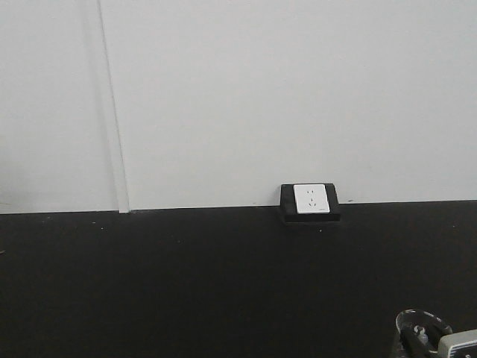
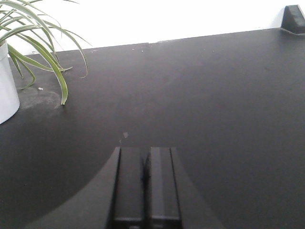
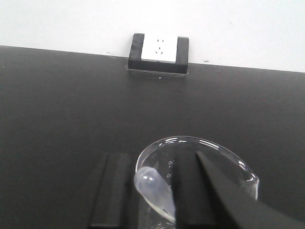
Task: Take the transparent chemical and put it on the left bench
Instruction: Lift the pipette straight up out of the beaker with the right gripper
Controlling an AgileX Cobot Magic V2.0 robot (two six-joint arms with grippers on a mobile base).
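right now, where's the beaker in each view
Front: bottom right corner, a round rim that is probably the beaker, cut off by the lower edge.
Left wrist: not in view.
Right wrist: bottom centre.
Shared landmark: the socket on the wall, seen in the front and right wrist views.

beaker (image 3: 159, 155) base cut off at near edge, scale print unreadable; plant pot (image 2: 5, 90) cropped at left.

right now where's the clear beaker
In the right wrist view, the clear beaker is bottom centre at the fingers of the right gripper, over the black countertop, with the wall socket beyond it.
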